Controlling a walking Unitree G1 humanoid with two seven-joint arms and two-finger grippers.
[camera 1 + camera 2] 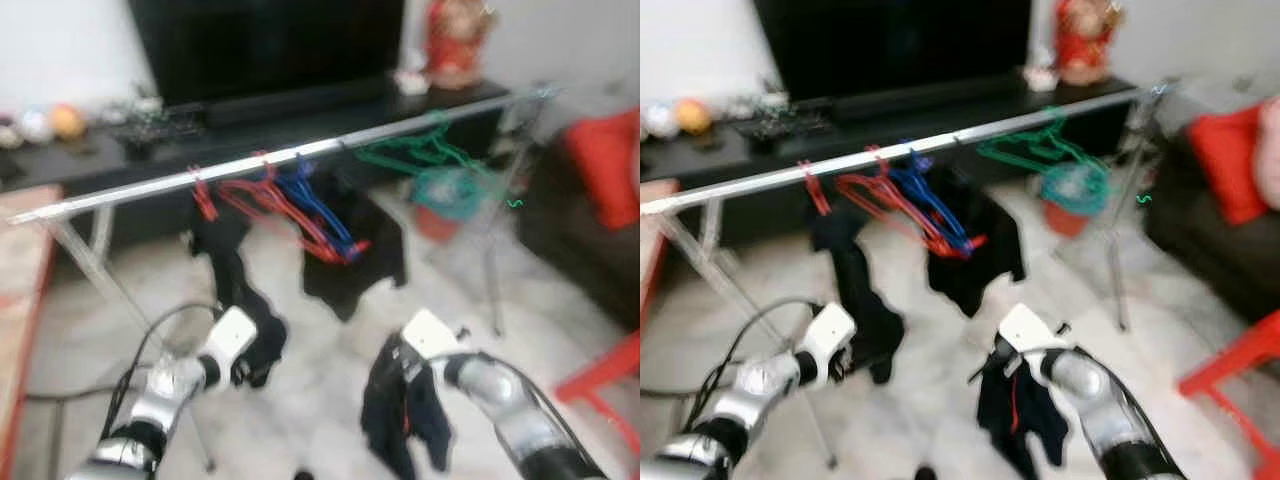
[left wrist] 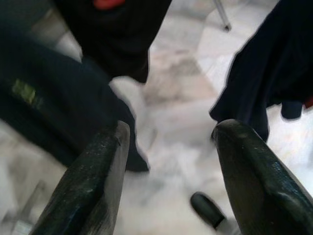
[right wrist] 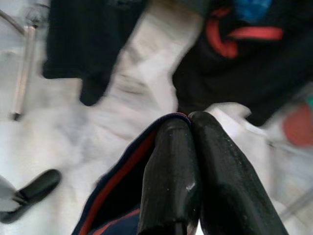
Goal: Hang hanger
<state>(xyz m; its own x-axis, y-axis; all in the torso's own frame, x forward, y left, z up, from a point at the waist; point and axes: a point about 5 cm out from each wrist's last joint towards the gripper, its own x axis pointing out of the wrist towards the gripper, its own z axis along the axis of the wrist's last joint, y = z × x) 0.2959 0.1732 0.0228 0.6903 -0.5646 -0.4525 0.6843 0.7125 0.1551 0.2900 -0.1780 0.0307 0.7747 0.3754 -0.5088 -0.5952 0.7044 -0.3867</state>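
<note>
A silver clothes rail (image 1: 300, 152) runs across the room, rising to the right. Red hangers (image 1: 265, 200), a blue hanger (image 1: 318, 208) and green hangers (image 1: 420, 152) hang on it, along with two dark garments (image 1: 350, 260). My right gripper (image 3: 190, 118) is below the rail's middle, shut on a dark navy garment (image 1: 400, 410) that has a red strip (image 3: 117, 181) in it; whether that strip is a hanger I cannot tell. My left gripper (image 2: 168, 132) is open with nothing in it, low beside the left hanging garment (image 1: 235, 280).
Behind the rail are a black TV stand (image 1: 100, 160) and a dark screen (image 1: 270, 40). A dark sofa with a red cushion (image 1: 600, 170) and a red stool (image 1: 600, 380) stand on the right. A teal basket (image 1: 450, 190) sits beyond the rail. The floor is pale marble.
</note>
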